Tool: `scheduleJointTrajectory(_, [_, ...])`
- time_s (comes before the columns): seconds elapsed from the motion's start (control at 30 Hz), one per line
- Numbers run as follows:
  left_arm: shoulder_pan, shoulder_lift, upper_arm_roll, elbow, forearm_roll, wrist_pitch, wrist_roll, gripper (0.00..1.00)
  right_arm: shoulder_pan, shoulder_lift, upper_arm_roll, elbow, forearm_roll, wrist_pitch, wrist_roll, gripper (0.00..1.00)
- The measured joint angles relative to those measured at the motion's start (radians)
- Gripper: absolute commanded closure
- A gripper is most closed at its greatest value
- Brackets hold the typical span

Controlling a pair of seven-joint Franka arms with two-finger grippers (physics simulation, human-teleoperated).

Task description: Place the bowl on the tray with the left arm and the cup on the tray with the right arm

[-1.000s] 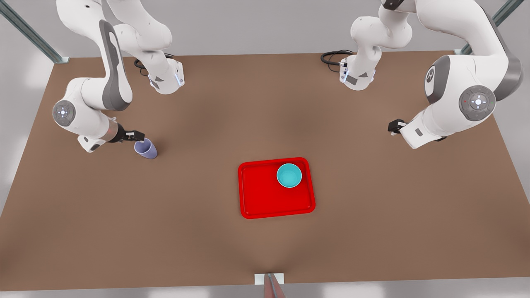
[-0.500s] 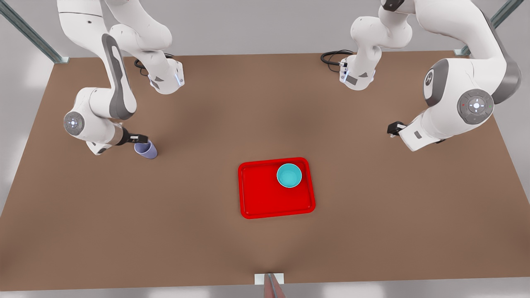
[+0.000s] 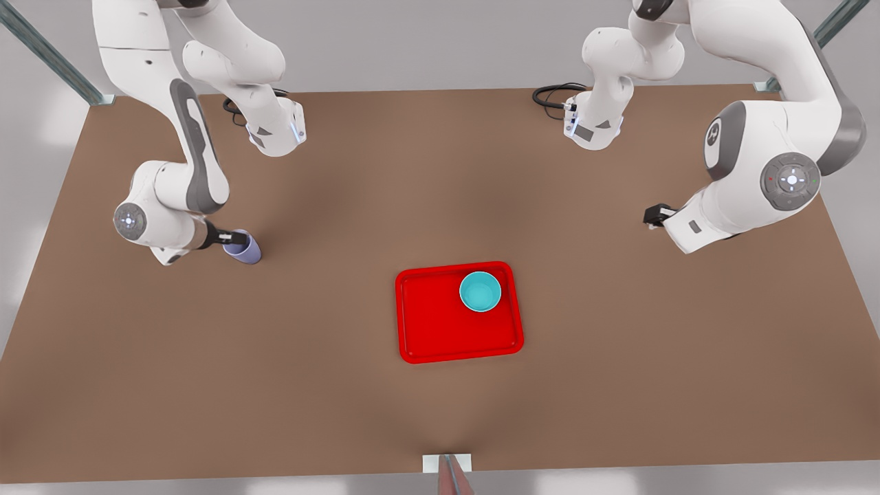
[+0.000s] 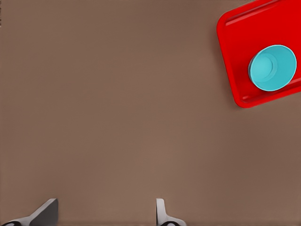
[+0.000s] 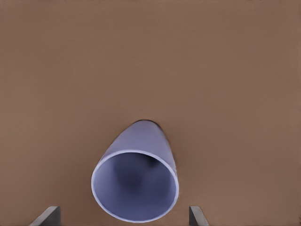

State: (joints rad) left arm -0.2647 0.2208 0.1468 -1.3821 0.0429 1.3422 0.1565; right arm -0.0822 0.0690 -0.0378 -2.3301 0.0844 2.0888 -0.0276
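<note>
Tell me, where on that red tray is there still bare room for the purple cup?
The tray is bare except where the bowl sits, in its far corner on the front view's right. The near half and the far corner on the left are open. The cup stands on the table, between the open right gripper fingers. The left gripper waits open.

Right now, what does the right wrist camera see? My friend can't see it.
A lavender cup stands on the brown table, its open mouth facing the camera. The right claw is open, one fingertip on either side of the cup.
</note>
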Motion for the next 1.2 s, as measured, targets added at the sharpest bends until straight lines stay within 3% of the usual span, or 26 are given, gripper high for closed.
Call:
scheduleJointTrajectory(0.57, [0.0,-0.016,-0.001,0.003,0.0,-0.038,-0.004,0.0,-0.021,0.042,-0.019,-0.104,-0.003,0.131,-0.054,0.0])
scheduleJointTrajectory(0.6, [0.001,-0.015,-0.001,0.003,0.0,-0.038,-0.007,0.0,-0.027,0.046,-0.019,-0.109,-0.003,0.137,-0.054,0.04])
scheduleJointTrajectory(0.63, [0.001,-0.014,-0.001,0.003,0.0,-0.038,-0.006,0.0,-0.029,0.051,-0.019,-0.109,-0.003,0.138,-0.053,0.16])
scheduleJointTrajectory(0.7, [0.001,-0.011,-0.001,0.003,0.0,-0.035,-0.003,0.0,-0.024,0.057,-0.019,-0.108,-0.003,0.135,-0.057,0.72])
scheduleJointTrajectory(0.73, [0.001,-0.011,-0.001,0.003,0.0,-0.035,-0.003,0.0,-0.026,0.057,-0.019,-0.107,-0.003,0.133,-0.06,0.79])
scheduleJointTrajectory(1.2, [0.001,-0.007,0.0,0.001,0.0,-0.037,0.0,0.0,-0.029,0.058,-0.019,-0.085,0.005,0.111,-0.063,0.79])
